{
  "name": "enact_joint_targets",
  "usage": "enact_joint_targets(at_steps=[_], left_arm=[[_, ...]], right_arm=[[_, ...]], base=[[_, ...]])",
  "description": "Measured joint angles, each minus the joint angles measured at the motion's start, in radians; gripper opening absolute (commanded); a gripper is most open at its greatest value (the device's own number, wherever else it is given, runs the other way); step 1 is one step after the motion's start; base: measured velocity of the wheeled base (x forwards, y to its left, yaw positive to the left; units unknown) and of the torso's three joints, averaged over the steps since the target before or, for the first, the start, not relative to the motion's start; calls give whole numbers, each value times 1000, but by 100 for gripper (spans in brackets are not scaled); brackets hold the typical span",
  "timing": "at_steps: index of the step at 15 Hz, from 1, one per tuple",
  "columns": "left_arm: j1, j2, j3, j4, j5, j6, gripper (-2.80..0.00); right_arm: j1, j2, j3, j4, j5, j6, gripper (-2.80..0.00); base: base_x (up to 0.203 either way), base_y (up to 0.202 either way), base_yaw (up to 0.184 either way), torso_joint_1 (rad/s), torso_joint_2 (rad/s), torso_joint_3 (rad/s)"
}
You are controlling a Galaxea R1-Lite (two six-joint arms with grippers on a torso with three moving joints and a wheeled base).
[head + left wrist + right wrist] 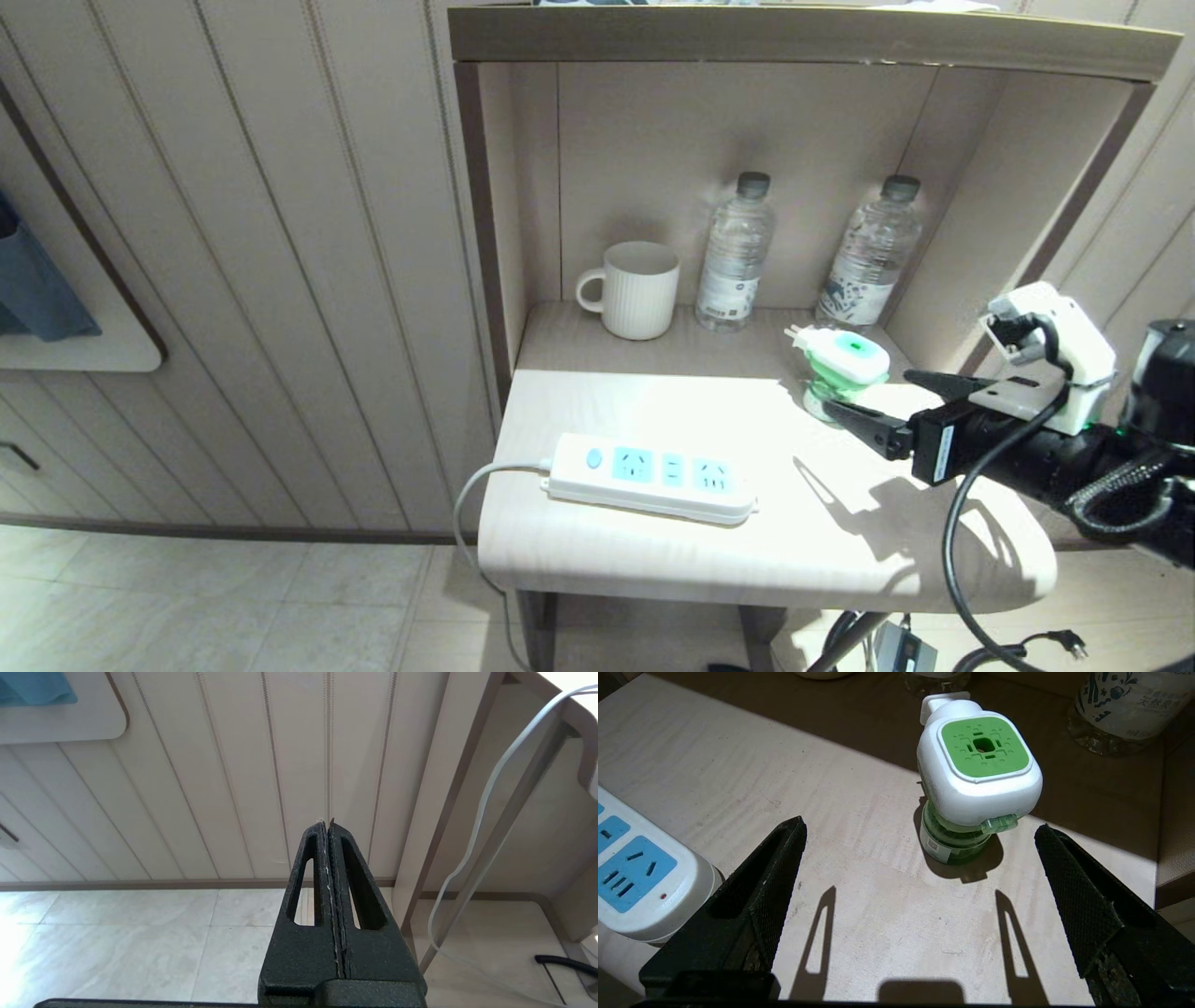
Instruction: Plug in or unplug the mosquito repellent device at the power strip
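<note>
mosquito repellent device (978, 772) stands unplugged before the right gripper's (920, 833) wide jaws.

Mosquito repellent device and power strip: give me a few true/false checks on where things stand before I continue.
1. The mosquito repellent device is plugged into the power strip. False: it stands on the table, apart from the strip.
2. The right tool is open and empty. True.
3. The right tool is right beside the device. True.
4. The mug lies tipped over. False: it stands upright.
5. The left tool holds the strip's cord. False: it is shut on nothing, away from the table.
</note>
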Motion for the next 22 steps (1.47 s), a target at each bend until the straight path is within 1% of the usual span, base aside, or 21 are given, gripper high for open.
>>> enact_joint_targets(at_steps=[2, 4, 8, 12, 17, 20, 22], left_arm=[[0, 0, 0, 0, 0, 0, -280], [0, 0, 0, 0, 0, 0, -280], [0, 0, 0, 0, 0, 1, -280], [0, 0, 0, 0, 0, 1, -280], [0, 0, 0, 0, 0, 1, -280], [0, 0, 0, 0, 0, 1, -280], [0, 0, 0, 0, 0, 1, -280]], right_arm=[[-14, 8, 59, -117, -1, 0, 0], [-50, 14, 99, -208, -1, 7, 0], [-69, 20, 141, -226, -1, 82, 0], [-72, 39, 164, -230, 3, 105, 0], [-76, 119, 170, -353, 0, 110, 0], [-77, 195, 168, -493, -3, 106, 0], [-76, 227, 167, -524, -3, 105, 0]], base=[[0, 0, 0, 0, 0, 0], [0, 0, 0, 0, 0, 0], [0, 0, 0, 0, 0, 0], [0, 0, 0, 0, 0, 0], [0, 0, 0, 0, 0, 0], [0, 0, 0, 0, 0, 0], [0, 0, 0, 0, 0, 0]])
